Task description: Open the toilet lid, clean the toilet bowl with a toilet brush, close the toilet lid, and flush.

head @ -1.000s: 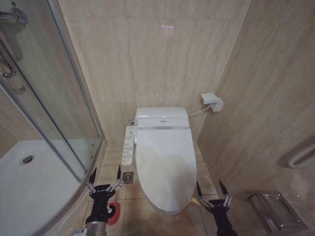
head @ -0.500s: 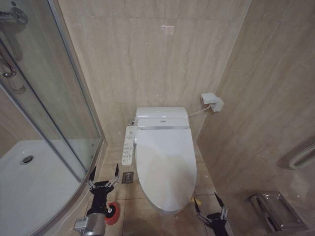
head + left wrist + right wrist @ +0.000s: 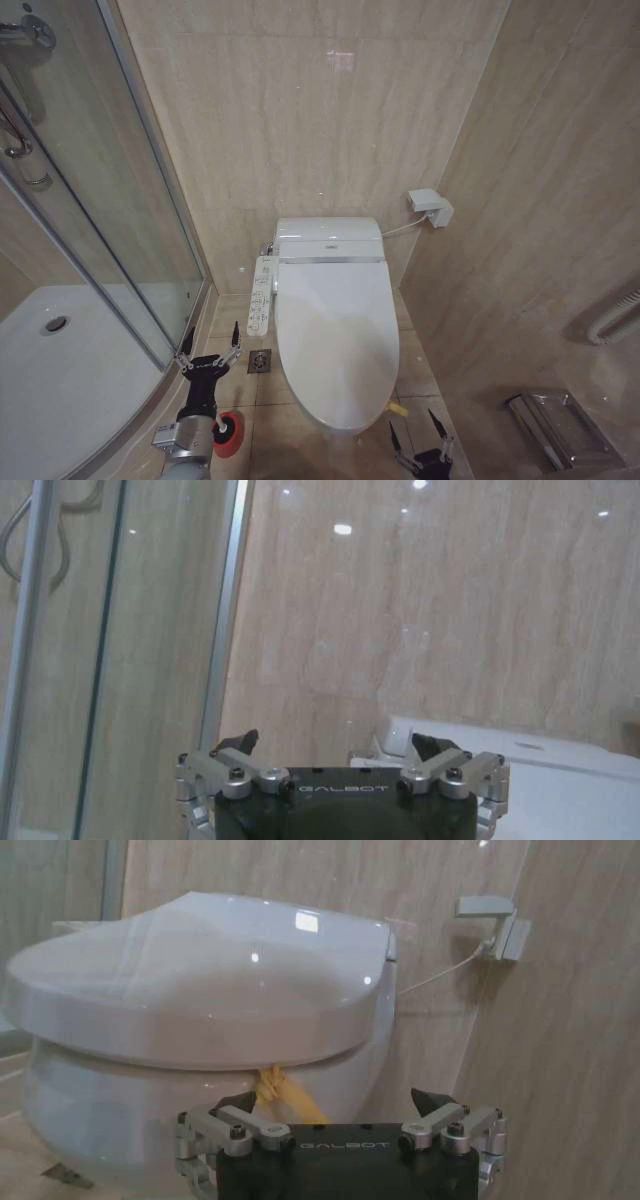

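Your left gripper (image 3: pixel 210 345): jaws apart, empty, left of the toilet bowl (image 3: pixel 120 1117) | your right gripper (image 3: pixel 418 433): jaws apart, empty, low by the bowl's front right | toilet lid (image 3: pixel 335 335): down, yellow strap (image 3: pixel 397 408) at its front edge | red cup holder (image 3: pixel 230 436): on the floor under your left arm.

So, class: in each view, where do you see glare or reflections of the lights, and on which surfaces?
Head view: a faint pinkish glint high on the back wall, soft sheen on the closed toilet lid. Left wrist view: small bright light spots on the glossy wall tiles and reflections in the shower glass. Right wrist view: bright highlights on the lid's top.
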Controlling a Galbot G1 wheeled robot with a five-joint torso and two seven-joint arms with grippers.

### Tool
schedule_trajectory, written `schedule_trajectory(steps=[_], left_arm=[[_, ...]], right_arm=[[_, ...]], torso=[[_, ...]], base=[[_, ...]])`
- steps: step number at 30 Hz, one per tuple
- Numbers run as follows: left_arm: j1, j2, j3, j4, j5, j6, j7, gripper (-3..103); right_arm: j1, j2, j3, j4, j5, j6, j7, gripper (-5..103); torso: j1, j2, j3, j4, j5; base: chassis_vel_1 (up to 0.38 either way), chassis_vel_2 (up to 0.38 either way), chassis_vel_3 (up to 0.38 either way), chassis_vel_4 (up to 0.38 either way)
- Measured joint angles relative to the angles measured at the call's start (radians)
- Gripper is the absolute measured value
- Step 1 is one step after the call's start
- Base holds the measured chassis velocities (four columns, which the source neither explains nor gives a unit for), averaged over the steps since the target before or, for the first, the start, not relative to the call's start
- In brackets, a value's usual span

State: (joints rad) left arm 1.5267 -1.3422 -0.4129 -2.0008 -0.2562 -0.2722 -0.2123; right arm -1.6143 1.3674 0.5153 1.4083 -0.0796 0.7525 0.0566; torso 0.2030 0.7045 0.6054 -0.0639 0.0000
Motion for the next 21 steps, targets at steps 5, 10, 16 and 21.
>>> schedule_trajectory(steps=[5,10,16,21], left_arm=[[-0.002,0.009,-0.006,0.0,-0.007,0.001,0.001,100],[-0.01,0.02,-0.008,0.004,-0.014,0.006,0.001,100],[-0.03,0.018,-0.003,0.02,-0.016,0.008,0.001,100],[-0.041,0.017,0.002,0.026,-0.016,0.008,0.002,100]], right_arm=[[0.066,0.03,0.013,-0.058,-0.011,0.002,-0.008,100],[0.113,0.04,0.032,-0.116,-0.022,0.002,-0.008,100],[0.118,0.031,0.045,-0.135,-0.024,0.002,-0.008,93],[0.1,0.032,0.046,-0.126,-0.023,0.005,-0.007,93]], torso=[[0.0,0.0,0.0,0.0001,0.0],[0.0,0.0,0.0,-0.0003,0.0],[0.0,0.0,0.0,0.0,0.0],[0.0,0.0,0.0,-0.0003,0.0]], base=[[0.0,0.0,0.0,0.0],[0.0,0.0,0.0,0.0],[0.0,0.0,0.0,0.0],[0.0,0.0,0.0,0.0]])
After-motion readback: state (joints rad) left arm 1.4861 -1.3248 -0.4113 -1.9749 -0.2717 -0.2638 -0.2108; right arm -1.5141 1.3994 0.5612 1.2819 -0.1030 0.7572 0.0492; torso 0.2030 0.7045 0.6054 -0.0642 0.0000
